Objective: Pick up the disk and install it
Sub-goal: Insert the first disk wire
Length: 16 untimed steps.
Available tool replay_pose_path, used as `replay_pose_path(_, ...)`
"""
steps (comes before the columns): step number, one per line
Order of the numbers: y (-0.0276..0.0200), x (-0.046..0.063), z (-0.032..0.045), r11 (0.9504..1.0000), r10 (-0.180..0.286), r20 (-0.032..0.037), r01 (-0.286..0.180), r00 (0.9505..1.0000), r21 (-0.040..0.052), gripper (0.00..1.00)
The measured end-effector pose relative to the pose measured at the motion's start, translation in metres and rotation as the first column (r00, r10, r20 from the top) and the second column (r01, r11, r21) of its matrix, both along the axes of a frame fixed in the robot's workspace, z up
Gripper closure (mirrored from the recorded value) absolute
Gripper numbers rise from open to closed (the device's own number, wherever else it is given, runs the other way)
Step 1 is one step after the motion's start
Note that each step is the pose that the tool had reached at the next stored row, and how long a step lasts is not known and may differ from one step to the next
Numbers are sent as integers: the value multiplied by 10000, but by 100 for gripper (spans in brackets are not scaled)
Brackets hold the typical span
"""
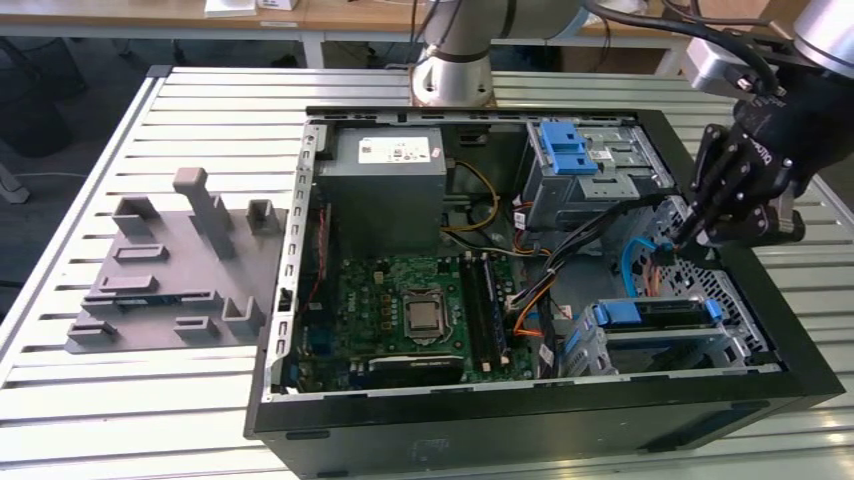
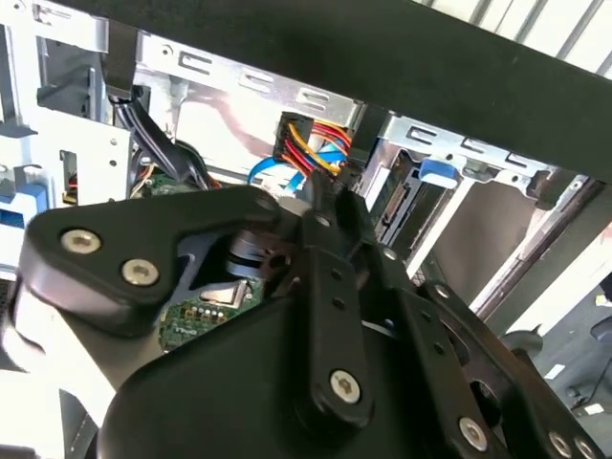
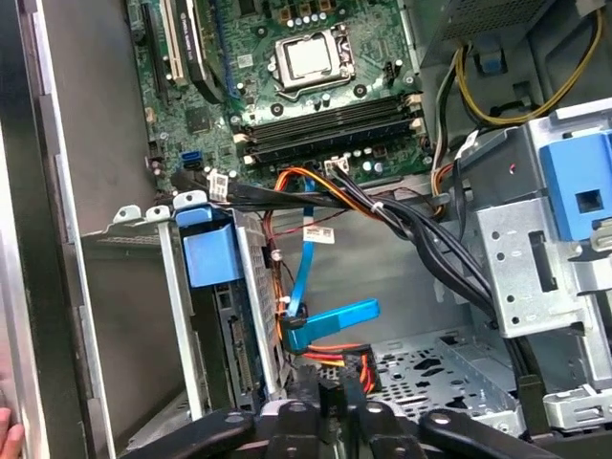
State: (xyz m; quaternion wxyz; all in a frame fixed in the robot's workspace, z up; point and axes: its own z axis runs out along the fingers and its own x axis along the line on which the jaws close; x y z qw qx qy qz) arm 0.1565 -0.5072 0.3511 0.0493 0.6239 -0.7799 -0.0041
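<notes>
The disk [image 1: 651, 312] lies in the drive bay at the near corner of the open computer case [image 1: 534, 430], on the exterior view's right, with blue rails along its edges. In the first wrist view the disk [image 3: 239, 354] shows edge-on under a blue tab. My gripper [image 1: 690, 240] reaches down into the case just behind that bay. Its fingers [image 3: 330, 413] are closing on a black connector [image 3: 356, 371] with red, yellow and orange wires. The same connector [image 2: 316, 153] shows past the fingertips in the second wrist view, next to a blue flat cable [image 3: 330, 323].
A grey metal box [image 1: 387, 190] and a cage with a blue latch [image 1: 581, 150] stand at the back of the case. The motherboard [image 1: 414, 310] lies on its floor. A grey moulded fixture [image 1: 174, 270] sits on the slatted table. A fingertip [image 3: 8, 445] shows outside the case wall.
</notes>
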Motion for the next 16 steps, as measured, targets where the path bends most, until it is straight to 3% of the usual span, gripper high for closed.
replay_pose_path(3, 0, -1, 6, 9996, 4, 1, -4, 10000, -267, 84)
replay_pose_path(5, 0, -13, 6, 9992, 89, 0, -89, 10000, -387, 84)
replay_pose_path(7, -1, -39, 7, 9989, 210, 2, -209, 9998, -421, 84)
replay_pose_path(9, -1, -80, 12, 9989, 221, 51, -218, 9997, -424, 84)
replay_pose_path(13, -4, -101, 11, 9987, 362, 123, -357, 9993, -369, 84)
replay_pose_path(16, -9, -101, 10, 9971, 673, 228, -664, 9975, -374, 84)
